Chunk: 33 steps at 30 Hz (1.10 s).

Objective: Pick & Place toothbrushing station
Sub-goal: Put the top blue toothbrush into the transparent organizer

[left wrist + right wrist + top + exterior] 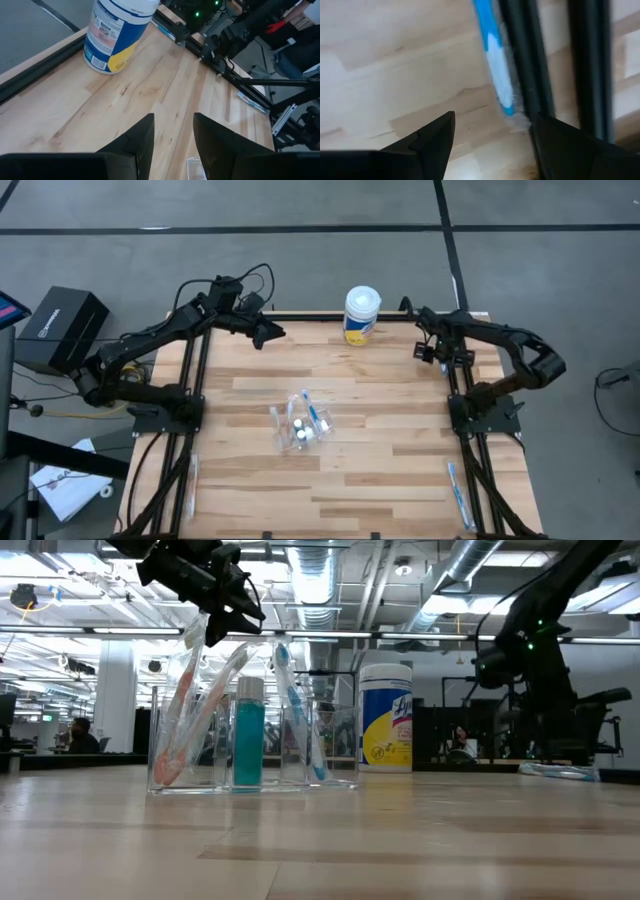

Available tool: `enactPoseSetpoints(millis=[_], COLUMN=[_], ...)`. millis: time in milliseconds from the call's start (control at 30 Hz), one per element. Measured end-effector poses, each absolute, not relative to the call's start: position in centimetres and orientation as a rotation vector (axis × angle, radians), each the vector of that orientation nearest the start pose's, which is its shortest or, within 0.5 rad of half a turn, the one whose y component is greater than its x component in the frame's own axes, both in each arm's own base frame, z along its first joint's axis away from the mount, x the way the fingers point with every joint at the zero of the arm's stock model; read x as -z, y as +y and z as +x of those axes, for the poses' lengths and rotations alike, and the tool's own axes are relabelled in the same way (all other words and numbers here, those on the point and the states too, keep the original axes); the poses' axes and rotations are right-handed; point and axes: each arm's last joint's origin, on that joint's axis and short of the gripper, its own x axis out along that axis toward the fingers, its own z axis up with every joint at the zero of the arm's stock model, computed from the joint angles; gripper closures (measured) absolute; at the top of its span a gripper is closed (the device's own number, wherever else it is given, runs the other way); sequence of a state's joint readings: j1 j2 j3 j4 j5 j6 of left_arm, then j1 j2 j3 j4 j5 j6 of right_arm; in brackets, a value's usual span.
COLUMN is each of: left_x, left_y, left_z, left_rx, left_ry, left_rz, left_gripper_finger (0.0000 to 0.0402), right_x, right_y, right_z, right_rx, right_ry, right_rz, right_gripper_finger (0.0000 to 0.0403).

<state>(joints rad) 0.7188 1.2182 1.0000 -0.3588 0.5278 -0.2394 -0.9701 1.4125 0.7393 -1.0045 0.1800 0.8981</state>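
the right claw (492, 137) hung open over a blue toothbrush (492, 55) at frame top; best centred before closing. the left claw (172, 137) was mostly shut, empty.

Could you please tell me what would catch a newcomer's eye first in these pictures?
Probably the clear organizer in the middle of the wooden table, holding toothbrushes and a teal tube. Next, the wipes canister with its yellow label at the far edge, between the two arms. The left gripper hangs mostly shut and the right gripper open near the far corners, holding nothing.
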Motion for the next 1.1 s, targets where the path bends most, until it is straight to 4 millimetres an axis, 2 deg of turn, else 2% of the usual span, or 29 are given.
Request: enactPoseSetpoints(millis=[300, 600, 700, 833, 1100], left_x=[-30.6, -30.6, -30.6, -30.6, -30.6], left_y=[16.0, 16.0, 16.0, 16.0, 15.9], left_z=[20.4, 20.4, 20.4, 20.4, 20.4], left_rx=[-0.245, -0.249, -0.249, -0.249, -0.253], left_ry=[0.447, 0.446, 0.447, 0.447, 0.450], left_rz=[-0.575, -0.582, -0.583, -0.583, -0.600], left_gripper_finger=[0.0271, 0.0271, 0.0271, 0.0271, 0.0271], right_x=[-13.8, -13.8, -13.7, -13.3, -13.2], right_y=[-15.6, -15.3, -15.3, -15.0, -15.0], right_z=[10.8, 10.5, 10.5, 10.4, 10.7], right_rx=[1.590, 1.583, 1.591, 1.592, 1.588], right_ry=[1.136, 1.152, 1.153, 1.149, 1.124], right_rz=[1.320, 1.304, 1.295, 1.301, 1.277], right_gripper_finger=[0.0138, 0.0138, 0.0150, 0.0207, 0.0376])
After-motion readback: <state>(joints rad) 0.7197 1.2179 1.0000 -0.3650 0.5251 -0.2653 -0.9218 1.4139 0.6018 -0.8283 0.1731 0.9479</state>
